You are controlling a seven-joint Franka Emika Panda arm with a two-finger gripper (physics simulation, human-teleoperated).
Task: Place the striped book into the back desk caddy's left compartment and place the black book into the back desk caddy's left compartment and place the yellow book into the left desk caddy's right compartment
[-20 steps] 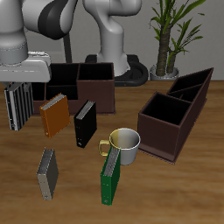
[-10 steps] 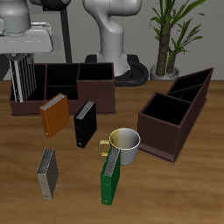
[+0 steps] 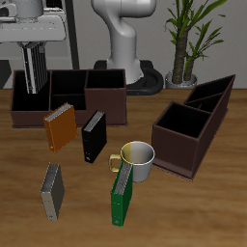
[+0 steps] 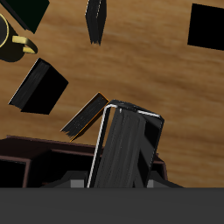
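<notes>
The gripper is cut off by the frame's upper edge, and its fingertips are hard to make out, yet it plainly clamps the striped book, which hangs upright directly beneath it, above the back desk caddy. The black book leans on the table just before that caddy, untouched.

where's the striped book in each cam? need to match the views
Exterior view: striped book hangs upright in the gripper, above the back desk caddy, at its end compartment.
Wrist view: striped book fills the foreground, seen edge-on, caddy rim dark beside it.
Shared landmark: black book, on the wood in both views.
</notes>
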